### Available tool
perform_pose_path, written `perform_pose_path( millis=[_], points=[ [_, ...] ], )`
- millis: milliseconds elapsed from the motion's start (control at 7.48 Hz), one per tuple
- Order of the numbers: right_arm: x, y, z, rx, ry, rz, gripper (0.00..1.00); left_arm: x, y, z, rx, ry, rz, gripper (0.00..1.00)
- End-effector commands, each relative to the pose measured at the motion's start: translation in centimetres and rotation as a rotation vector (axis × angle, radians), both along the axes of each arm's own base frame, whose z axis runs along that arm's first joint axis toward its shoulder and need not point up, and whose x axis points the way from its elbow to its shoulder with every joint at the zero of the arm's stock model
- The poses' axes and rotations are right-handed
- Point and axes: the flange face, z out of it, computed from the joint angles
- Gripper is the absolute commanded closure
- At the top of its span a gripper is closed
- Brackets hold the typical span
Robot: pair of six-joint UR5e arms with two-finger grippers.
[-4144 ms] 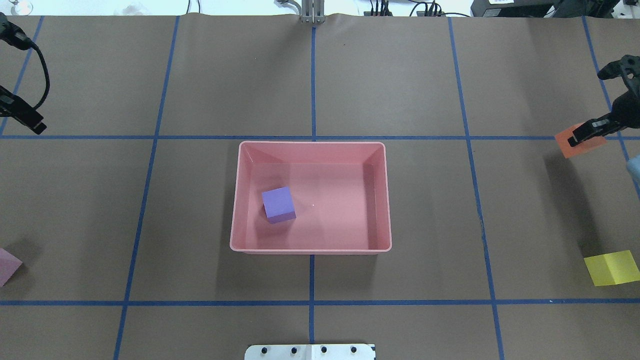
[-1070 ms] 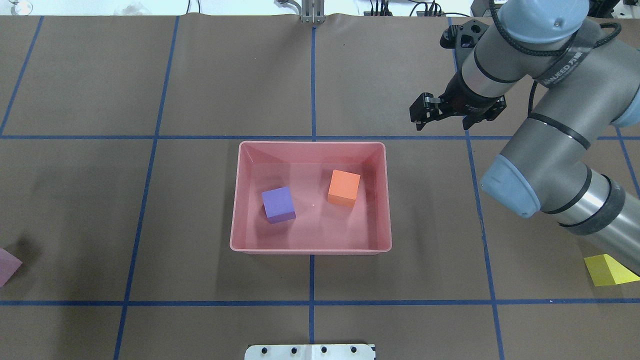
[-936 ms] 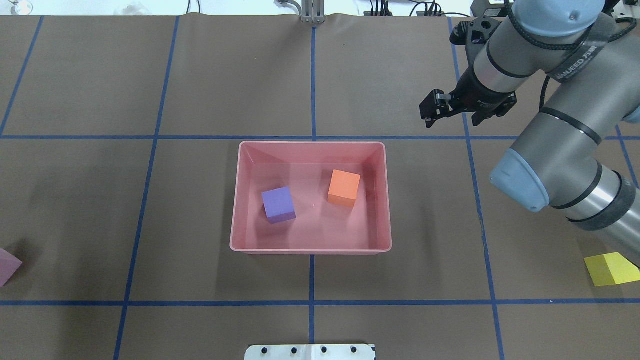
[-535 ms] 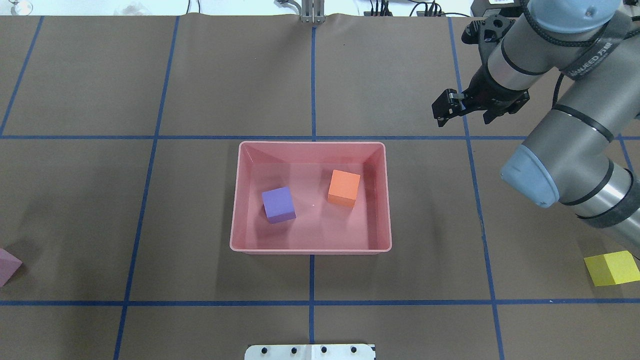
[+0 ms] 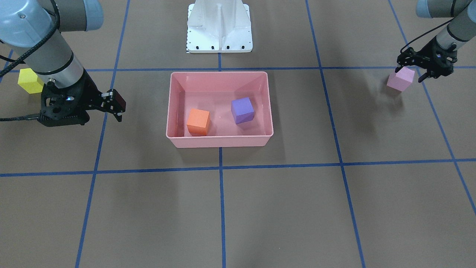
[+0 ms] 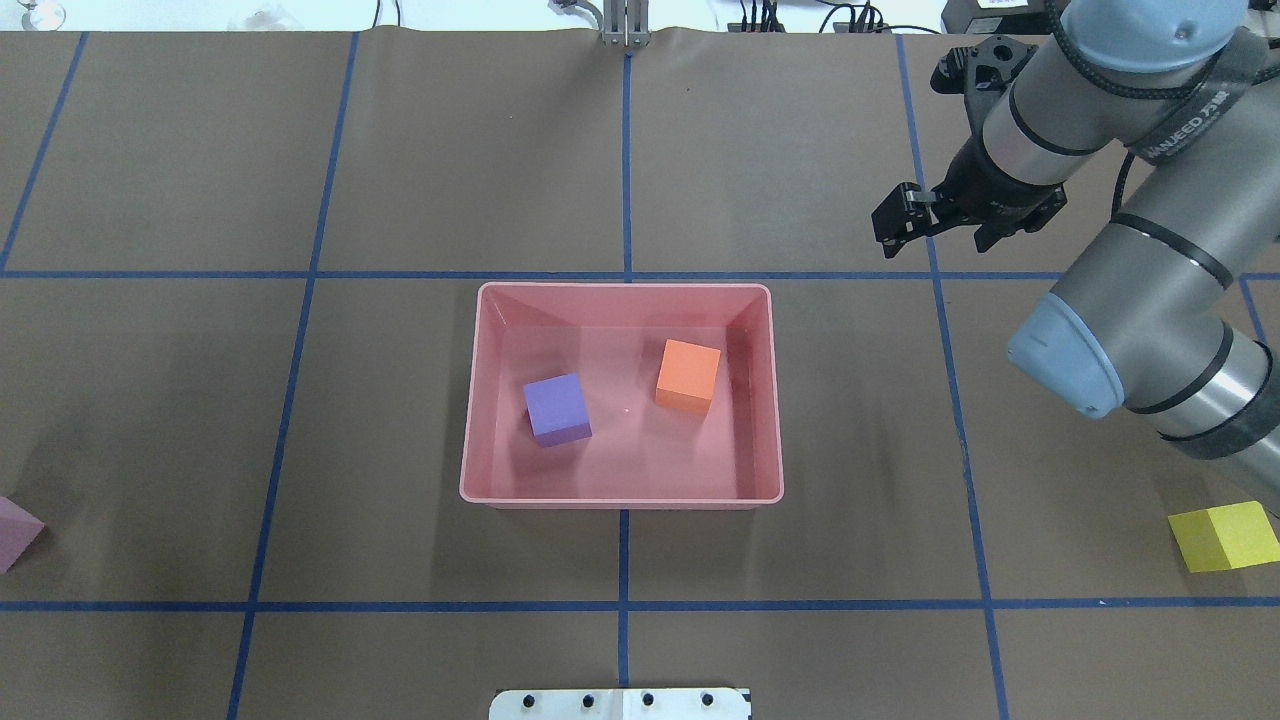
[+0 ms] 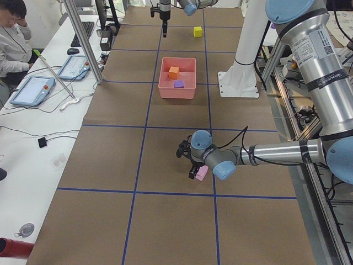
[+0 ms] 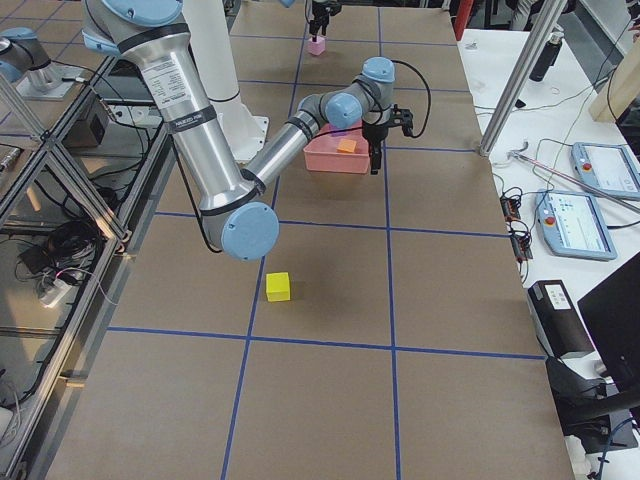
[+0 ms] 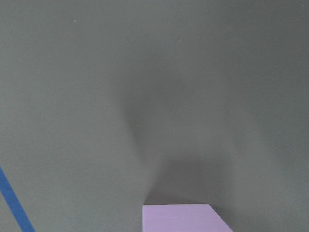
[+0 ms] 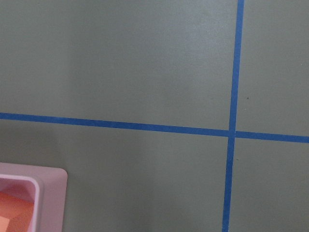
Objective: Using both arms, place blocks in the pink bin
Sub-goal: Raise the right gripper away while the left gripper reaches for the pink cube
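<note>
The pink bin sits mid-table and also shows in the front view. A purple cube and an orange cube lie inside it. My right gripper is open and empty, beyond the bin's far right corner. A yellow cube lies on the table near the right arm. My left gripper is open and hovers close over a light pink cube on the table. That cube fills the bottom edge of the left wrist view. I cannot tell whether the fingers straddle it.
The white robot base stands behind the bin. Blue tape lines grid the brown table. The right wrist view shows the bin's corner at lower left. An operator sits at the side desk.
The right gripper brought the orange cube into the bin and let go. Over the last second it drew away to the right. The left arm left the overhead view.
</note>
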Motion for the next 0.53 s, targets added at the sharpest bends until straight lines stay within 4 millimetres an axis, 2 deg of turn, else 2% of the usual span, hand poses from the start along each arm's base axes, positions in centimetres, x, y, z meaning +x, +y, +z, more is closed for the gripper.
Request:
perform_pose_path(
  millis=[0,134,267,401],
  points=[
    [0.0,0.0,0.2,-0.003,0.003,0.000,0.00,0.8,0.7,0.2,-0.055,-0.006,-0.009,0.00],
    [0.0,0.0,0.7,-0.009,0.008,0.001,0.00,1.7,0.8,0.3,-0.058,-0.008,0.007,0.01],
    [0.1,0.0,0.9,-0.011,0.010,0.001,0.00,2.3,0.8,0.1,-0.049,-0.009,0.016,0.07],
    [0.1,0.0,0.9,-0.010,0.011,0.002,0.00,2.6,0.9,0.3,-0.052,-0.011,0.029,0.18]
  ],
)
